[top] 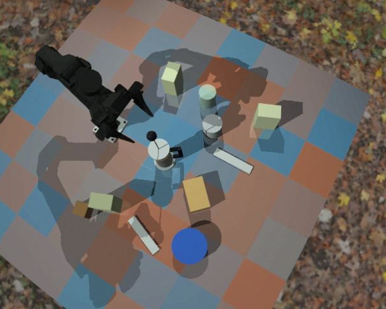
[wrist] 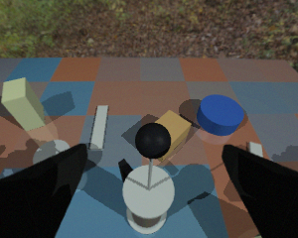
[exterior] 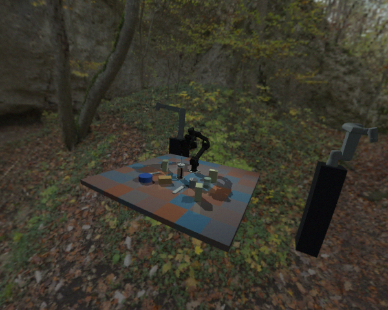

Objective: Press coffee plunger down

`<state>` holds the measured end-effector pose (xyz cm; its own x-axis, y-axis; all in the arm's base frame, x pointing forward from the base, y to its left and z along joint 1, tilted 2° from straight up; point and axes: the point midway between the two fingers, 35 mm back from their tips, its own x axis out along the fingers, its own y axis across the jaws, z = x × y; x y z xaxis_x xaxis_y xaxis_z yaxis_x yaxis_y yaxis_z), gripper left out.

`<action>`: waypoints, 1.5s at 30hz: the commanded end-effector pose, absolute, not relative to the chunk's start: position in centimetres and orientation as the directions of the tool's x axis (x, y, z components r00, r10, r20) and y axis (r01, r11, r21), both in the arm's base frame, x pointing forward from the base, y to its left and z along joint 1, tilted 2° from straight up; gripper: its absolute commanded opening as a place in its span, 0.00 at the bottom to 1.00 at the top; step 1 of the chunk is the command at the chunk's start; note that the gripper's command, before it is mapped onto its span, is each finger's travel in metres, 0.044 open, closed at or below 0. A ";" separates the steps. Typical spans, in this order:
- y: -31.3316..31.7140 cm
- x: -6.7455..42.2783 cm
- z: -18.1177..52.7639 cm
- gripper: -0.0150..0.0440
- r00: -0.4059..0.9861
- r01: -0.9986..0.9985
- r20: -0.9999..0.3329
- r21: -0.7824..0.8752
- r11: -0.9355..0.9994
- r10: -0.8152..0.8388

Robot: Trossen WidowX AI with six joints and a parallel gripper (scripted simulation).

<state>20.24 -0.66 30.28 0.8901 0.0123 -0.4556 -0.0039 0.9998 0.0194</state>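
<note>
The coffee press (top: 160, 156) (exterior: 180, 171) (wrist: 148, 195) stands upright near the middle of the checkered board (top: 323, 132). It has a glass body, a white lid and a black handle. Its black plunger knob (top: 151, 135) (wrist: 152, 140) stands raised on a thin rod above the lid. My gripper (top: 142, 128) (wrist: 155, 150) is open and empty. It hovers just behind the knob and is tilted toward it. In the wrist view the two black fingers frame the knob on the left and right without touching it.
Around the press are a grey cylinder (top: 211, 125), a pale green cylinder (top: 207, 95), a tall pale block (top: 172, 78), a second tall pale block (top: 267, 116), two white bars (top: 233, 160) (top: 143, 234), an orange block (top: 196, 193), a blue disc (top: 189, 245) and a standing green block (top: 105, 202).
</note>
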 end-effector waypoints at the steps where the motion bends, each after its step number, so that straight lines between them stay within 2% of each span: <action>1: -0.7 20.9 29.6 1.00 0.887 0.000 -0.463 0.022 1.000 0.010; 20: -0.6 23.2 28.4 1.00 0.888 -0.002 -0.460 0.022 1.000 0.012; 32: -0.6 23.2 28.4 0.47 0.888 -0.002 -0.460 0.022 1.000 0.012; 45: -0.6 23.2 28.1 0.46 0.888 -0.002 -0.460 0.022 1.000 0.012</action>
